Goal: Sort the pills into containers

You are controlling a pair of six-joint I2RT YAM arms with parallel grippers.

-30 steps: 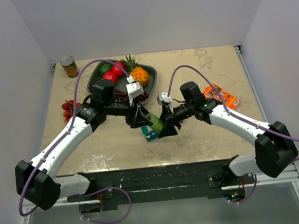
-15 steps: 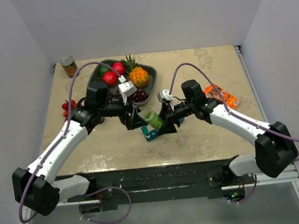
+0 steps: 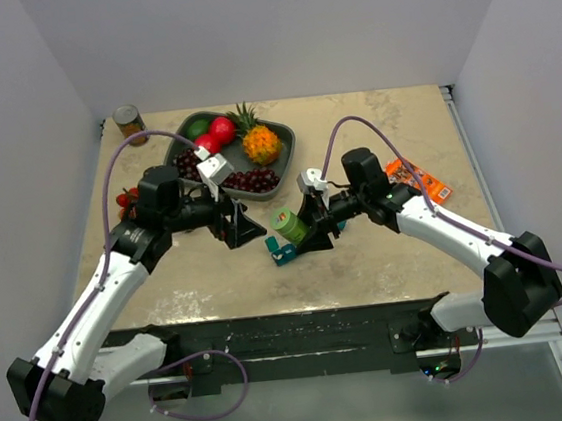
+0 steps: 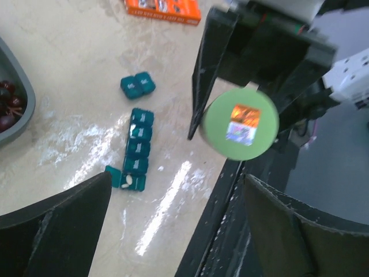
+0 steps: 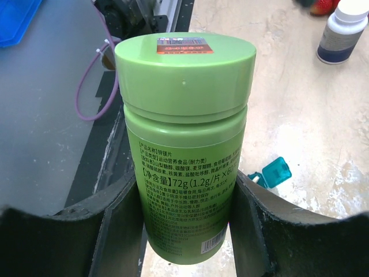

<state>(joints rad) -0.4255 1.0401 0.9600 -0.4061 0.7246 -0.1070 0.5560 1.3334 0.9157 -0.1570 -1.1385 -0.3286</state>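
Clenching the capped bottle (image 5: 184, 115) in the right claw (image 3: 306, 233), near the containers (image 4: 137, 149) on the tabletop (image 3: 372, 120); at nine o'clock, left claw (image 3: 241, 227) spread empty, probably for uncapping.

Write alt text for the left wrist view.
Green bottle seen cap-on, clamped in the right gripper above a beige table. Below-left lies a strip of teal containers, its end cube open with white pills inside, and a teal pair beyond. The left gripper, open and empty, frames the bottom corners.

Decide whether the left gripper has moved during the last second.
Yes. The left gripper drew back leftward, away from the teal containers, which stayed put.
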